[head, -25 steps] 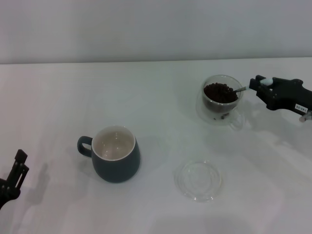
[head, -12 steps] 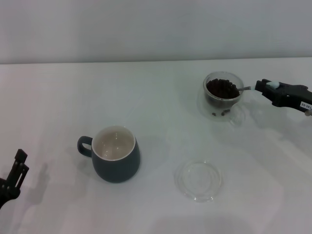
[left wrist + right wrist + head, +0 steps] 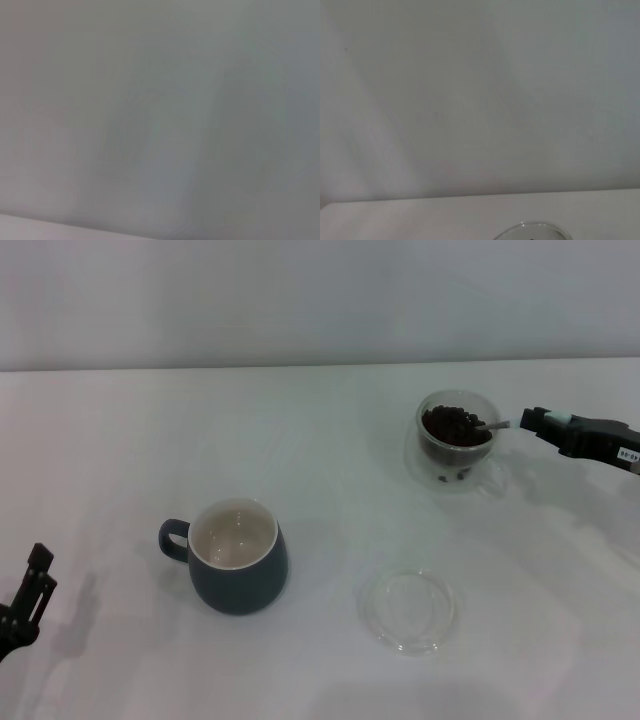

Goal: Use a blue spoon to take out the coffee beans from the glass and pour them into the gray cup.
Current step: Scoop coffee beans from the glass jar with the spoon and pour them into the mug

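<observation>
Gripping the pale-handled blue spoon (image 3: 500, 424), my right gripper (image 3: 535, 421) dips it into the clear glass (image 3: 455, 443) of dark coffee beans (image 3: 452, 427); only the head view shows this, with the gray cup (image 3: 236, 556) well apart. My left gripper (image 3: 30, 590) is parked, and I cannot tell its state.

— Colours? 
— Dark blue-gray mug (image 3: 238, 570), cream-white inside; dark brown, nearly black coffee beans (image 3: 452, 427) in the clear glass (image 3: 455, 443).
— And the spoon (image 3: 505, 424)?
— Pale blue handle (metal neck), black right gripper (image 3: 541, 421).
</observation>
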Robot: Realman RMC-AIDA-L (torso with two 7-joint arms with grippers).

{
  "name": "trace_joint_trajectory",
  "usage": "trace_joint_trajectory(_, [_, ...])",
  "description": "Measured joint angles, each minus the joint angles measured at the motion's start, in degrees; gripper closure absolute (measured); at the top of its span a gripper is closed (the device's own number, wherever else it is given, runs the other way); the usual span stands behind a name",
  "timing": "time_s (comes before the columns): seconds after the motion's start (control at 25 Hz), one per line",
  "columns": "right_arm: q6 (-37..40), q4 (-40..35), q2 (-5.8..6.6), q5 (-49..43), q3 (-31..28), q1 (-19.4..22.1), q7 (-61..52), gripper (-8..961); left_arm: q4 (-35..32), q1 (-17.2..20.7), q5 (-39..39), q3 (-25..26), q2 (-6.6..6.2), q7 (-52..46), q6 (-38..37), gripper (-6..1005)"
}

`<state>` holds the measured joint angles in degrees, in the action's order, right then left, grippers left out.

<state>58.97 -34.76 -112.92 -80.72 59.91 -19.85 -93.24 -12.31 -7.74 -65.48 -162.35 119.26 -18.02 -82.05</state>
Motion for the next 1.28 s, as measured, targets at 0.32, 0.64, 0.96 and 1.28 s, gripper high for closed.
trace_joint_trajectory(0.32, [0.0, -0.4, 0.32, -1.2, 0.0, -0.1, -5.1, 804, 0.6, -0.3, -0.1, 0.0, -0.03, 0.0, -0.1, 299])
trace_joint_trajectory(0.64, [-0.5, -1.9, 0.24, -1.7, -0.3, 0.2, -9.1, 804, 0.7, -0.4, -0.2, 0.0, -0.08, 0.0, -0.3, 299])
trace_joint_trajectory(0.96, [-0.5, -2.3, 1.01, -3.6, -0.4, 0.1, -15.5, 803, 0.8, -0.8, -0.8, 0.1, -0.09, 0.0, -0.3, 298])
trace_joint_trajectory(1.28, [-0.6, -2.3, 1.63, -3.6, -0.5, -0.1, -20.6, 803, 1.2, -1.1, -1.2, 0.1, -0.07, 0.0, -0.3, 299])
